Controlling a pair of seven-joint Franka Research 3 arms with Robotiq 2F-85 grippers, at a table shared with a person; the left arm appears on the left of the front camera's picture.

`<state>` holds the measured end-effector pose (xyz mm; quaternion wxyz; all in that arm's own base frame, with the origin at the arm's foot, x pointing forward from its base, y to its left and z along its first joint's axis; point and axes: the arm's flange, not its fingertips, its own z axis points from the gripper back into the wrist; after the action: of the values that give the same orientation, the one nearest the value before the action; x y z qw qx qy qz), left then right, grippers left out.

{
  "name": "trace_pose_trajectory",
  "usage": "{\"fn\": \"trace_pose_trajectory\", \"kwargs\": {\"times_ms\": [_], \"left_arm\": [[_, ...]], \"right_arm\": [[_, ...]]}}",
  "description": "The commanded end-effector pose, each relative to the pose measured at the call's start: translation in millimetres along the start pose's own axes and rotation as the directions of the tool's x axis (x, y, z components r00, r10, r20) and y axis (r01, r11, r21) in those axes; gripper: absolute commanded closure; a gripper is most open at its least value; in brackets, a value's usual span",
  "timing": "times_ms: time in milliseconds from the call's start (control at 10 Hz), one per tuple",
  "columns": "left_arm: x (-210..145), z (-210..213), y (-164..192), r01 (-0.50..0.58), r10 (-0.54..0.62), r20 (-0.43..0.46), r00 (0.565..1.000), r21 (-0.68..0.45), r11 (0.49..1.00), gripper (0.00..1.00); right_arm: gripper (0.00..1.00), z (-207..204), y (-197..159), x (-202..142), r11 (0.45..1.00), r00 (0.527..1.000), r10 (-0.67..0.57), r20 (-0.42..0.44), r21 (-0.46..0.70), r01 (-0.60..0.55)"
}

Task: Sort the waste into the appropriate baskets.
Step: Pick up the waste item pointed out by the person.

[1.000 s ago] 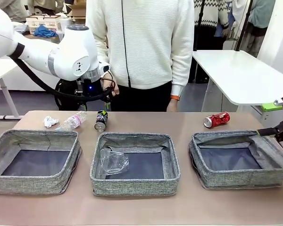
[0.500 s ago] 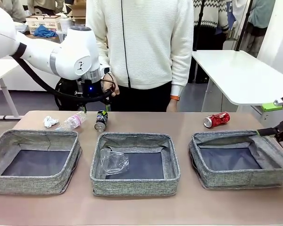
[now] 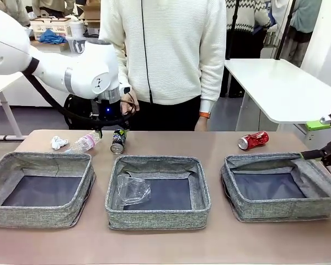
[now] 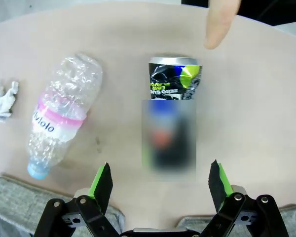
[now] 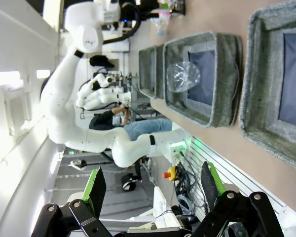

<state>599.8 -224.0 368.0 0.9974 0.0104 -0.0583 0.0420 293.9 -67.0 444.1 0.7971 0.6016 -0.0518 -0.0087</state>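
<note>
- Since a second ago our left arm has lowered over the black can. The left claw hangs over it with jaws apart and empty — the right claw is likewise spread.
- Blue-capped bottle, left of the claw: light, crumpled, likely to give.
- Black can, straight ahead of the claw: probably light, thin-walled and slick — we'd grip across its sides.
- Person's finger beyond the can may obstruct.
- Paper wad: far left, well apart.

Three baskets took up the table's near half, with narrow gaps between them. Along the far edge, open tabletop ran from the black can to the red can. Toward the far-left corner a bottle lay beside the black can, a paper wad beyond it, and a person's finger stood at the can's far-edge side.
</note>
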Motion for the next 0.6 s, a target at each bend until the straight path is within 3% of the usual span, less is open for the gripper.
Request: {"fn": "trace_pose_trajectory", "kwargs": {"times_ms": [0, 200, 500], "left_arm": [[10, -16, 9, 0.024, -0.024, -0.008, 1.0, -0.025, 0.999, 0.0], [14, -30, 11, 0.021, -0.023, -0.012, 1.0, -0.104, 0.994, 0.0], [15, -37, 7, 0.027, -0.029, -0.013, 0.999, -0.132, 0.991, 0.0]], "right_arm": [[0.0, 1, 5, 0, 1.0, 1.0, -0.017, 0.004, 0.015, 0.017], [0.0, 1, 5, 0, 1.0, 1.0, -0.017, 0.004, 0.015, 0.017], [0.0, 1, 5, 0, 1.0, 1.0, -0.017, 0.004, 0.015, 0.017]]}}
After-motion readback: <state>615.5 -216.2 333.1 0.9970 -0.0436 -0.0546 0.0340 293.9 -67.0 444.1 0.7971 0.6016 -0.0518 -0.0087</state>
